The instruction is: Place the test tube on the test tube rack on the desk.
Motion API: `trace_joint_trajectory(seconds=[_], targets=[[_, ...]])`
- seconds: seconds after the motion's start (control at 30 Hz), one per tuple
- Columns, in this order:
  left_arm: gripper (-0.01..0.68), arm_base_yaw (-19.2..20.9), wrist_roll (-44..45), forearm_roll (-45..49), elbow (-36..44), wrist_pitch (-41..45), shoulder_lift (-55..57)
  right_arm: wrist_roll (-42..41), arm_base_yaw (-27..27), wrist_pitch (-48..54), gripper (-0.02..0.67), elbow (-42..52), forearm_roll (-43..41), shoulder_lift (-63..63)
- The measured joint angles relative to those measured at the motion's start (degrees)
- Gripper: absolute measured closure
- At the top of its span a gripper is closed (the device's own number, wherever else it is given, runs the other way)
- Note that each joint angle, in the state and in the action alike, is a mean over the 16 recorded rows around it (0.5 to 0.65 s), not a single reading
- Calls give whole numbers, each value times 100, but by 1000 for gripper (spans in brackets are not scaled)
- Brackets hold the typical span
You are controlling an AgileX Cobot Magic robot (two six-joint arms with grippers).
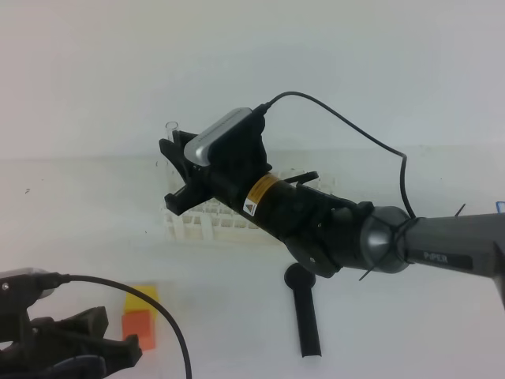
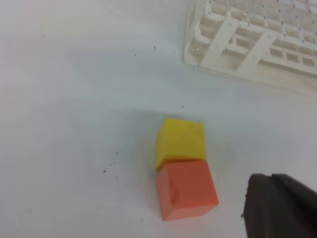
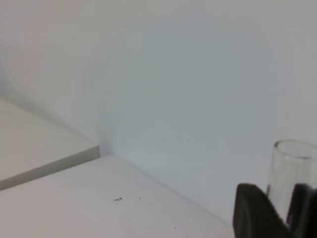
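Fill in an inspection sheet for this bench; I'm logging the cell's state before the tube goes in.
Surface: white desk, a few dark specks.
Job's things: glass test tube upright, held above the white test tube rack; not yet in a hole.
Clutter: yellow block touching orange block; black round-headed stick lying in front of the rack.
End effectors: right end effector shut on the test tube; left end effector shut, holding nothing, low near the blocks.
Cables: black cable looping off the right wrist camera; another by the left arm.
Surroundings: plain white wall.
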Motion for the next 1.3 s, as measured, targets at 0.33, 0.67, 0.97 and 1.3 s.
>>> trace_joint_trajectory(seconds=[0.33, 0.67, 0.97, 1.3], targets=[[673, 0, 6, 0, 0, -1, 0, -36, 0, 29, 524, -50, -185, 41], [673, 0, 24, 0, 0, -6, 0, -73, 0, 45, 524, -152, -232, 174], [673, 0, 30, 0, 0, -8, 0, -107, 0, 115, 474, -174, -221, 222], [673, 0, -44, 0, 0, -6, 0, -122, 0, 242, 312, -179, -130, 202]])
